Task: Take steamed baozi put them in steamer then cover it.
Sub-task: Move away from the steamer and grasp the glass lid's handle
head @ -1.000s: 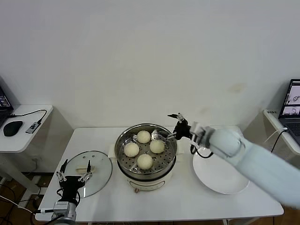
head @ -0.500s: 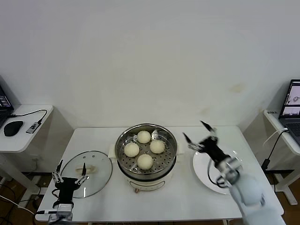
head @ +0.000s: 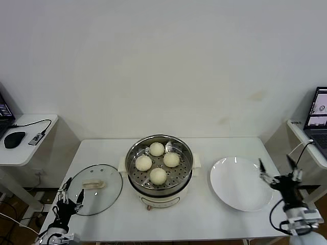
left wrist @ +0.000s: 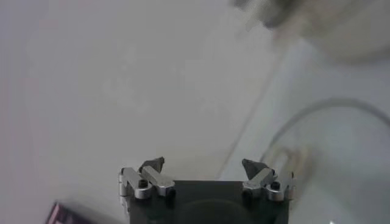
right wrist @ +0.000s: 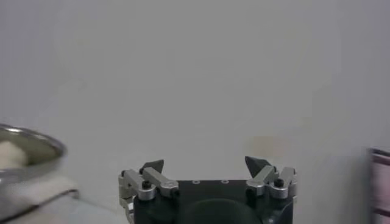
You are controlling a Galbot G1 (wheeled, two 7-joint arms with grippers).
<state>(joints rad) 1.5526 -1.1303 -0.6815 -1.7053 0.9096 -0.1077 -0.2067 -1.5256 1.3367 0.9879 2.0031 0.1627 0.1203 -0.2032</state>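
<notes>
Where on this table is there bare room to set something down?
Bare tabletop: the back strip behind the glass lid and white plate, and the front edge before the steamer. The empty plate is free too. The steamer tray is crowded with four baozi.

- the steamer [head: 160,172] sits mid-table [head: 204,214], four steamed baozi [head: 157,175] inside on its tray: one at the back, one at the front, one on each side
- the cover [head: 95,189] lies flat on the table left of the steamer, apart from it
- a plate [head: 240,190] lies to the steamer's right
- left gripper [head: 67,196] is at the front-left corner, just by the cover's front edge
- right gripper [head: 278,171] is off the plate's right edge
</notes>
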